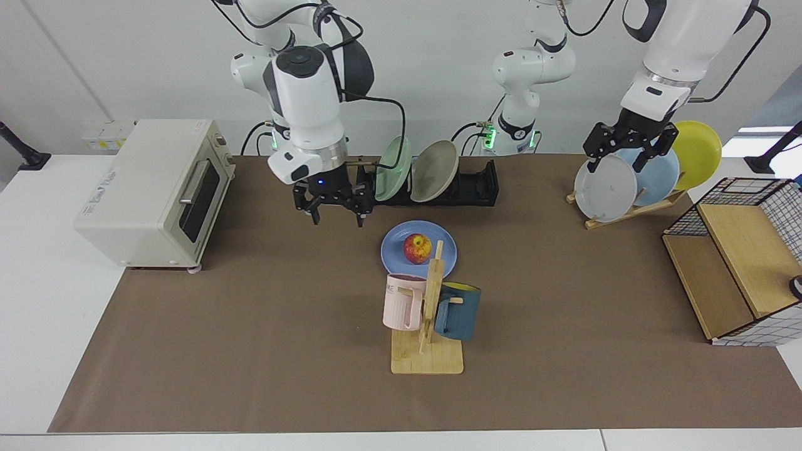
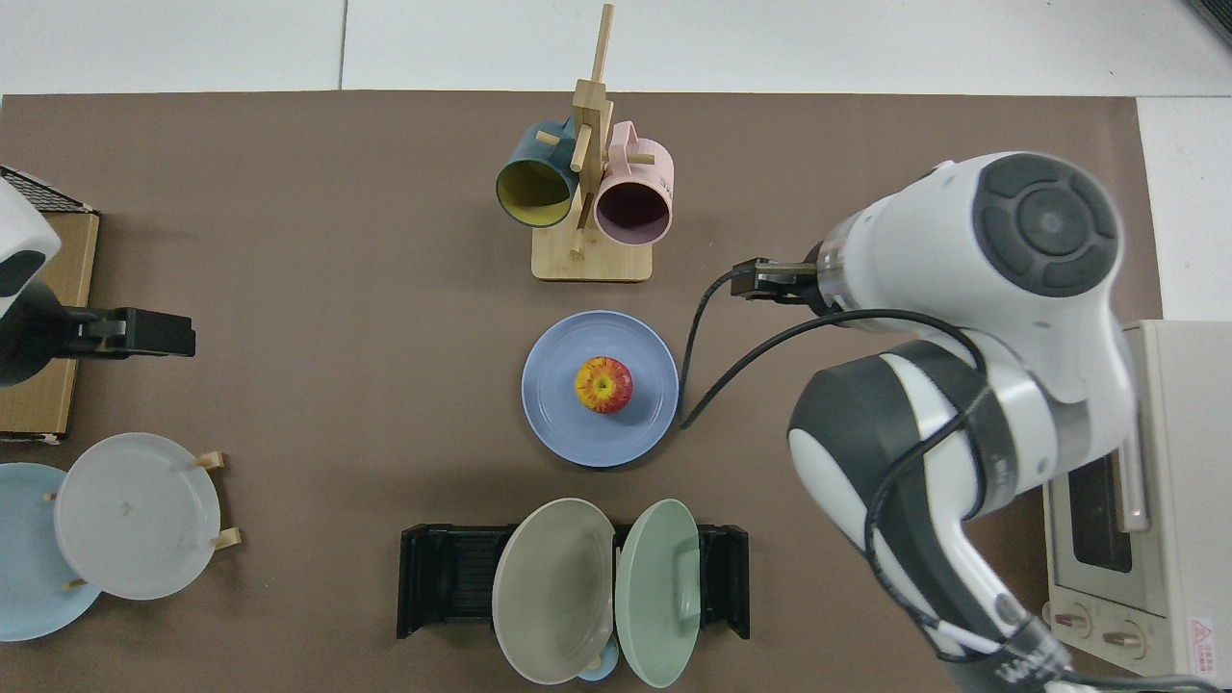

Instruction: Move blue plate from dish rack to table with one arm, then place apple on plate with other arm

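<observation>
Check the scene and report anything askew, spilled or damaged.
Nothing stands out. The apple sits upright near the middle of the blue plate, flat on the table. The right gripper hangs open beside the dish rack; the left gripper waits open at the wooden stand.

The apple [image 1: 416, 248] sits on the plate [image 1: 395, 254] before the rack [image 1: 476, 188].

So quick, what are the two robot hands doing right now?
Right gripper: open, empty, raised beside the blue plate holding the apple.
Left gripper: open, empty, at the wooden plate stand.
</observation>
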Available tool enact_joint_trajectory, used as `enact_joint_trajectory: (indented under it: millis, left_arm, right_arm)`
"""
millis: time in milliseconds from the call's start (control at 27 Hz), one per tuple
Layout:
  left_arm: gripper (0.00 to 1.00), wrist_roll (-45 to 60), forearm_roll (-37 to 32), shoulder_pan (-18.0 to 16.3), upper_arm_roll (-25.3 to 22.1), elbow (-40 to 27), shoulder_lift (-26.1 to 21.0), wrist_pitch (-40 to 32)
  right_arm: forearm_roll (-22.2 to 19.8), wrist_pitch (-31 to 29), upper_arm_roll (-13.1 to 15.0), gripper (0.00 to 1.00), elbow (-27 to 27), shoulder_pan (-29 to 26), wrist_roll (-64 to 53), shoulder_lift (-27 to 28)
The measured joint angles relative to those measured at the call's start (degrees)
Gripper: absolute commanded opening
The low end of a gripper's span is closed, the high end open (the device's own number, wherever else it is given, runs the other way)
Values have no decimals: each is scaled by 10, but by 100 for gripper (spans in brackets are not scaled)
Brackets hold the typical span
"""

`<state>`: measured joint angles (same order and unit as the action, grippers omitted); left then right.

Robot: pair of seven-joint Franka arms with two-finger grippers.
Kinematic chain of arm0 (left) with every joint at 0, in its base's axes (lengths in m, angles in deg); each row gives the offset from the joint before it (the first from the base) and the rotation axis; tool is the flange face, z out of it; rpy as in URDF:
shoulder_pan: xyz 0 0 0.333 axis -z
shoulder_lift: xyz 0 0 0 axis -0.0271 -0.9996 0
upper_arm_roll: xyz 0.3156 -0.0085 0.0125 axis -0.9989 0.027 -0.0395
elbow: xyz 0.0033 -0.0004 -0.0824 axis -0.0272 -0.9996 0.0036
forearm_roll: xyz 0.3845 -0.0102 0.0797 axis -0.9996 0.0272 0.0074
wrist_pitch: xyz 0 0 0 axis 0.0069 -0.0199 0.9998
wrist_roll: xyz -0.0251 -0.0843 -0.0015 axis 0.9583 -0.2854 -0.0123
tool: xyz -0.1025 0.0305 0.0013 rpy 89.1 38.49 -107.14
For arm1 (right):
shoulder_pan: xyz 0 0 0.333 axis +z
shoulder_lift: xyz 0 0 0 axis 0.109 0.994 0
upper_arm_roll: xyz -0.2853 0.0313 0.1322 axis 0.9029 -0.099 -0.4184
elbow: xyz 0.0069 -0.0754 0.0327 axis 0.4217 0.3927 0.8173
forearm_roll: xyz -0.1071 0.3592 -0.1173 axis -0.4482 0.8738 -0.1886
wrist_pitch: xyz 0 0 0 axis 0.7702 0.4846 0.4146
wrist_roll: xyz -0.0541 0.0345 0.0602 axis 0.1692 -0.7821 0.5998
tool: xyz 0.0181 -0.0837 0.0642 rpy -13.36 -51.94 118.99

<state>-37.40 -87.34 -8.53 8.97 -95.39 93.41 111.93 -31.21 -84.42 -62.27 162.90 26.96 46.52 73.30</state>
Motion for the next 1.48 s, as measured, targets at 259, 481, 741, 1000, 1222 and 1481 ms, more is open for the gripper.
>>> enact_joint_trajectory:
  millis: [259,481,741,1000,1222,1481]
  left_arm:
    - [100,0,0,0,0,-2,0,0]
    - [100,0,0,0,0,-2,0,0]
    - [100,0,0,0,0,-2,0,0]
    - [100,0,0,0,0,-1,1,0]
    - [100,0,0,0,-2,2,5,0]
    - [100,0,0,0,-4,2,5,0]
  right_arm:
    - [0,24,2,100,0,-83,-143,-17]
    - [0,48,2,100,0,-146,-249,-34]
    - [0,72,2,100,0,-193,-273,-46]
    - [16,130,2,100,-1,-205,-258,-56]
    - [26,146,-1,100,-2,-205,-237,-65]
    - [24,151,-8,100,-1,-203,-213,-74]
